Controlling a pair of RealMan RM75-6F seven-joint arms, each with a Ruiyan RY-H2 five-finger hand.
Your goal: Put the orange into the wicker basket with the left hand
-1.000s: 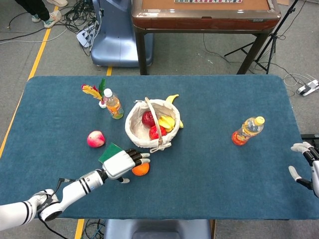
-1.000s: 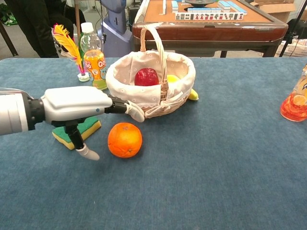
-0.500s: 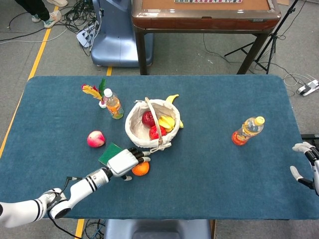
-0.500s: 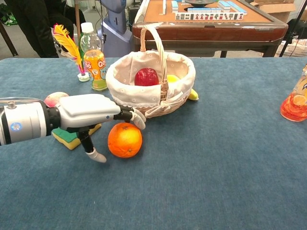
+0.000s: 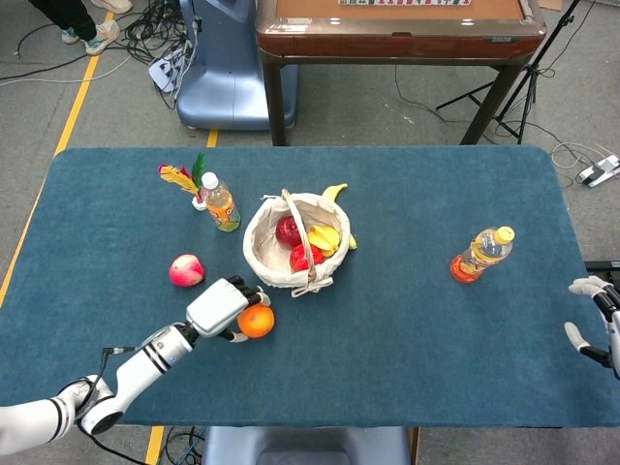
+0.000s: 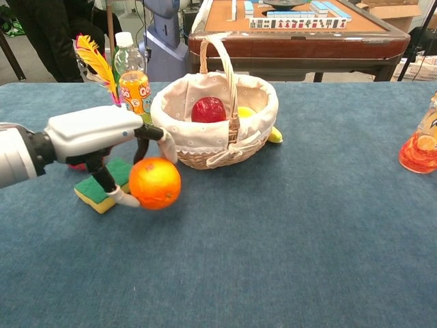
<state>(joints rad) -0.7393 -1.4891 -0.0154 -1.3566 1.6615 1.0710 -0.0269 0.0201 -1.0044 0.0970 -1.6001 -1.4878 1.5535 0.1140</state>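
Note:
My left hand [image 5: 222, 308] [image 6: 95, 140] holds the orange [image 5: 257, 321] [image 6: 155, 183] between thumb and fingers, lifted just off the blue table, in front of and to the left of the wicker basket [image 5: 263, 254] [image 6: 205, 140]. The cloth-lined basket holds red fruit and bananas, and its handle stands upright. My right hand [image 5: 598, 320] shows only at the right edge of the head view, fingers spread and holding nothing.
A green and yellow sponge [image 6: 102, 193] lies under my left hand. A peach [image 5: 186, 270], an orange drink bottle [image 5: 221, 203] and a feather toy [image 5: 182, 180] stand left of the basket. A second bottle [image 5: 480, 254] stands at the right.
My left hand closed on the orange, lifted it off the table and drew it slightly left, toward the sponge. The right hand has barely moved.

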